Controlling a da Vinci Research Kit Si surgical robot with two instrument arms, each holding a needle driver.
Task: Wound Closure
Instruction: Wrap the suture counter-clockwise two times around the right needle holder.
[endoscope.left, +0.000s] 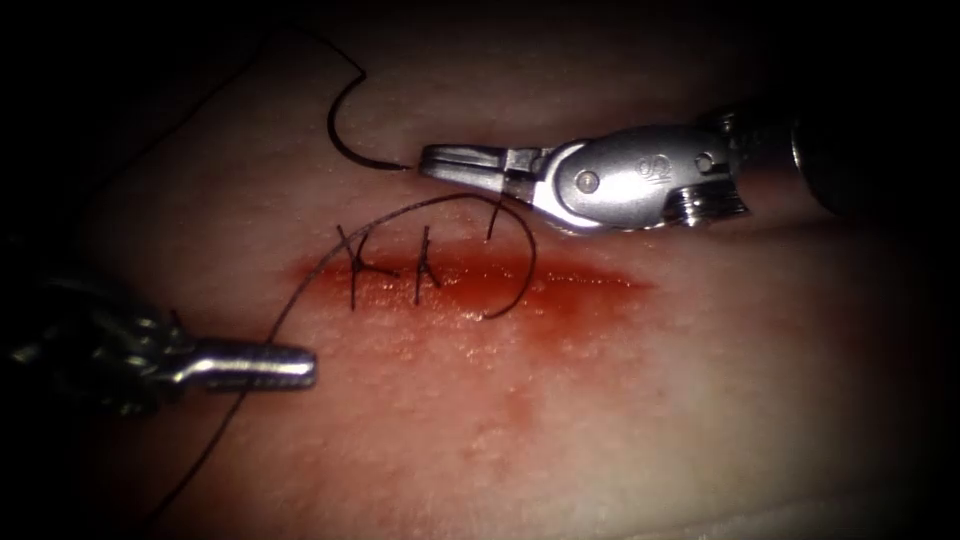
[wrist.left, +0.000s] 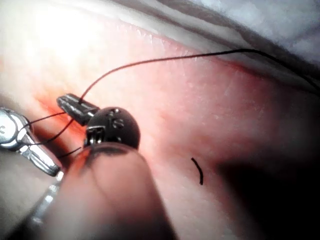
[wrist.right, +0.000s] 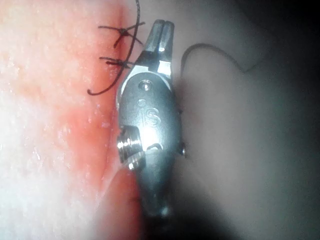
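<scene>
Tissue (endoscope.left: 620, 420): pork belly under both tools, pale, with a cut running left to right across the middle of the endoscope view.
Cut (endoscope.left: 480, 285): ringed by red fluid (endoscope.left: 560, 300); two finished stitches (endoscope.left: 390, 270) cross its left part, their short ends standing up.
Right tool (endoscope.left: 425, 163): comes in from the right on the far side of the cut, jaws closed just short of the needle's end, not holding it.
Left tool (endoscope.left: 305, 367): lies near and left of the cut, jaws pressed together; whether thread is pinched between them cannot be told, though a strand runs just beside the tip.
Needle (endoscope.left: 345, 135): dark curve out to the left of the right tool's tip, on the far side of the cut, lying on the tissue.
Thread (endoscope.left: 400, 215): loops from near the right tool's jaws over the cut to the right of the stitches, and sweeps left and nearer past the left tool.
</scene>
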